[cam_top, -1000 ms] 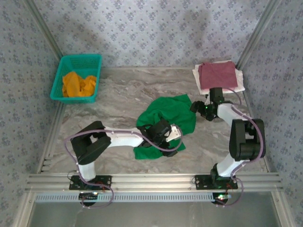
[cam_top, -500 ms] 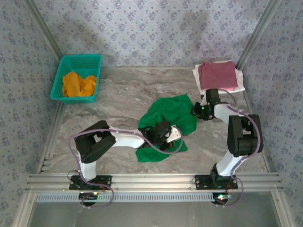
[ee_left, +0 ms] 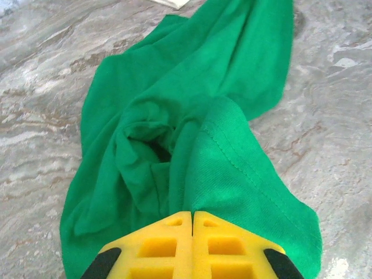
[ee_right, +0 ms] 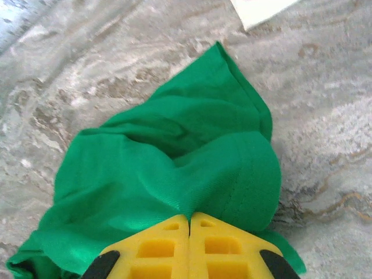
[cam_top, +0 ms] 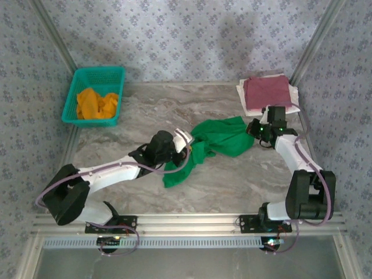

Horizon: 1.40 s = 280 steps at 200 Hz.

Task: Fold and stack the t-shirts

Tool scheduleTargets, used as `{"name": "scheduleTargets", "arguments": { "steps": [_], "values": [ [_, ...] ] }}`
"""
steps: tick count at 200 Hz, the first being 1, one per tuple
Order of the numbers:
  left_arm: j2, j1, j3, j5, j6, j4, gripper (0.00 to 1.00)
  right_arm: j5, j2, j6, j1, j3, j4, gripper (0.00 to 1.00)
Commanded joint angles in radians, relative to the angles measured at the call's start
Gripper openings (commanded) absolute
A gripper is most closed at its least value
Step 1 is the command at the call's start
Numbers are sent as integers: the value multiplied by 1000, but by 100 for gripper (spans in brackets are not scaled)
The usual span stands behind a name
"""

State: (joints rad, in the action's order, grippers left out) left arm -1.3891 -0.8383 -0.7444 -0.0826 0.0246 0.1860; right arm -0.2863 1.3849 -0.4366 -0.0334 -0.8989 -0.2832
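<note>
We pinch the soft bright green cloth t-shirt point(cam_top: 224, 138) tight in our left claw point(ee_left: 192, 216) and our right claw point(ee_right: 189, 218). It lies bunched between them on the grey marbled table point(cam_top: 139, 113).

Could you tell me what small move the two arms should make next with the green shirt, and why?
Probably draw the left gripper and right gripper apart: both are shut on the green shirt, which lies bunched and wrinkled between them.

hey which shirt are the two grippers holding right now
The green shirt, pinched by the left gripper and right gripper. The orange shirt lies in the basket; the maroon shirt sits folded at the back right.
</note>
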Motion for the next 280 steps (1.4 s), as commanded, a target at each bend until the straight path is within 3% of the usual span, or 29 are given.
{"name": "scheduleTargets", "arguments": {
  "steps": [1, 31, 68, 123, 161, 177, 184, 191, 205, 217, 241, 270, 280],
  "values": [
    [38, 22, 35, 32, -53, 16, 0, 26, 24, 15, -13, 9, -66, 0],
    [267, 67, 82, 88, -91, 27, 0, 86, -82, 33, -23, -25, -132, 0],
    [466, 92, -2, 83, -14, -203, 0, 34, -232, 38, -18, -104, -255, 0],
    [687, 91, -108, -23, 19, -394, 0, 25, -515, 6, -12, -217, -440, 0],
    [621, 120, -246, -18, 70, -496, 0, 26, -521, -29, -8, -285, -511, 0],
    [500, 225, -298, -119, 95, -456, 0, 34, -424, -40, -11, -285, -452, 0],
    [437, 288, -308, -175, 85, -403, 0, 24, -365, -43, -11, -285, -422, 8],
    [372, 357, -308, -242, 63, -338, 13, 17, -292, -45, -12, -319, -382, 16],
    [230, 471, -320, -305, 21, -226, 42, 25, -144, -61, -20, -339, -323, 43],
    [115, 533, -347, -309, 12, -195, 58, -14, -22, -64, -44, -382, -299, 48],
    [61, 572, -347, -274, -18, -208, 69, -108, 40, -48, -80, -403, -288, 58],
    [277, 560, -115, -224, -59, -203, 89, -27, -174, -10, -57, -214, -310, 65],
    [344, 540, -53, -216, -74, -247, 91, 0, -262, -8, -57, -133, -309, 65]
  ]
}}
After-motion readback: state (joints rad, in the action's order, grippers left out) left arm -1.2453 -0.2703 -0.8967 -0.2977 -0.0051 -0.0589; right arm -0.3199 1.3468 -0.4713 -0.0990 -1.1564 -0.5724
